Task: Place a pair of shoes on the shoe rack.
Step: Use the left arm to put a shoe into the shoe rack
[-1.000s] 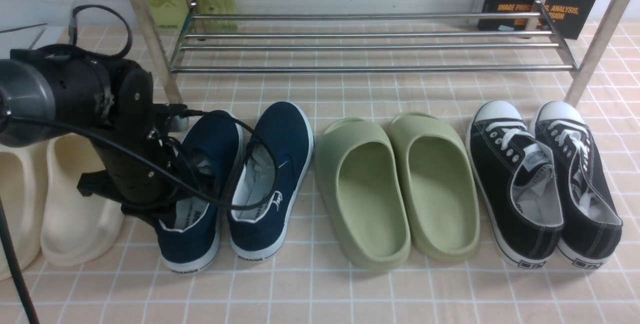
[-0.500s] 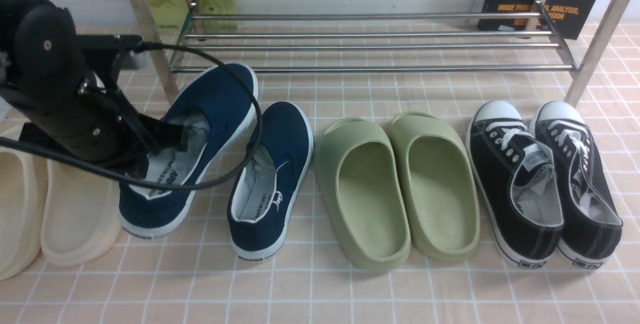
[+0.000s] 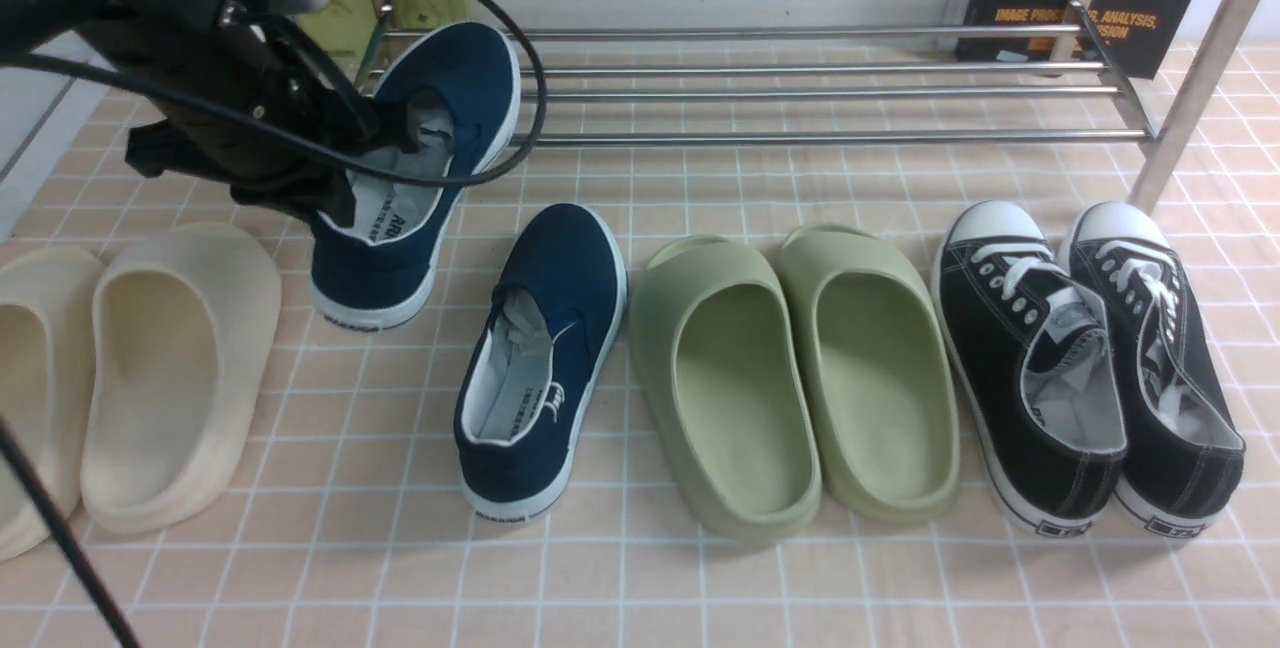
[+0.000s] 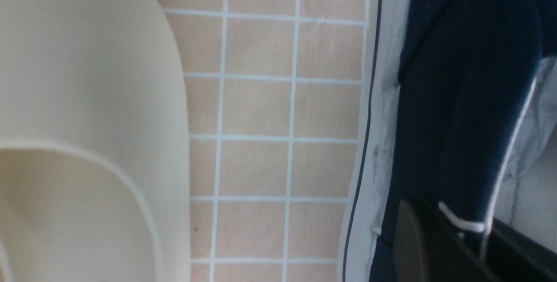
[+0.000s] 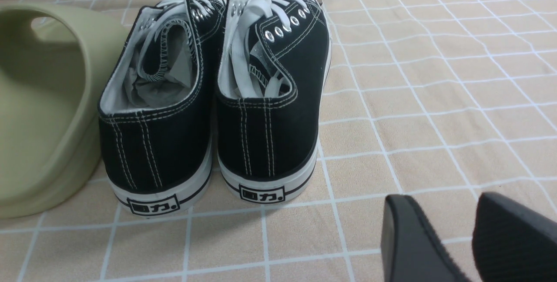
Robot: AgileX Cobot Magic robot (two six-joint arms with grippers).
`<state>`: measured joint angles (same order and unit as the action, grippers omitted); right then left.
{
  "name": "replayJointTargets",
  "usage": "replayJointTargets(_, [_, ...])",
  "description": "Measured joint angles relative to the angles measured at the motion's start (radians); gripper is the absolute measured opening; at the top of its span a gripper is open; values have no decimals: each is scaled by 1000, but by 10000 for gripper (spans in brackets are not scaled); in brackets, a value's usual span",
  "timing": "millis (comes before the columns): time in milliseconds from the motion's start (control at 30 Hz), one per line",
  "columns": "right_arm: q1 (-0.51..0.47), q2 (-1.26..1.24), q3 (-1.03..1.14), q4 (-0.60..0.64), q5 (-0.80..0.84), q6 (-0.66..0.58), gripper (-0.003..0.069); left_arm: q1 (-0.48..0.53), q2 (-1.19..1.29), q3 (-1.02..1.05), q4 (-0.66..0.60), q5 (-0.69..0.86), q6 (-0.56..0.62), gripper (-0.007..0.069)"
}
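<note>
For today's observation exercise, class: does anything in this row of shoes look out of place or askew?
Yes. One navy shoe hangs tilted in the left gripper near the shoe rack, off the floor; its mate lies alone, slightly angled. The green slides and black sneakers sit neatly paired.

The left arm (image 3: 200, 58) is black and rounded, hung with looping black cables (image 3: 542, 88). The right fingers (image 5: 409, 247) are flat, matte black.

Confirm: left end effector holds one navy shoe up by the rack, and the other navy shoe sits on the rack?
No. The front view shows the other navy shoe on the checked surface beside the green slides, not on the shoe rack; the left end effector holds one navy shoe.
</note>
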<state>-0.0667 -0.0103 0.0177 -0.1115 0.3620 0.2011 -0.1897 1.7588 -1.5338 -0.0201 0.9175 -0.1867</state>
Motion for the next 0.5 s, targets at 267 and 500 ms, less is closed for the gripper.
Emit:
replayJointTargets(267, [0,0,0,0,0,0,238,0,203,-237,-6,-6,-56,45])
replayJointTargets(500, [0,0,0,0,0,0,238,0,317,-371,-4,-55,-107,47])
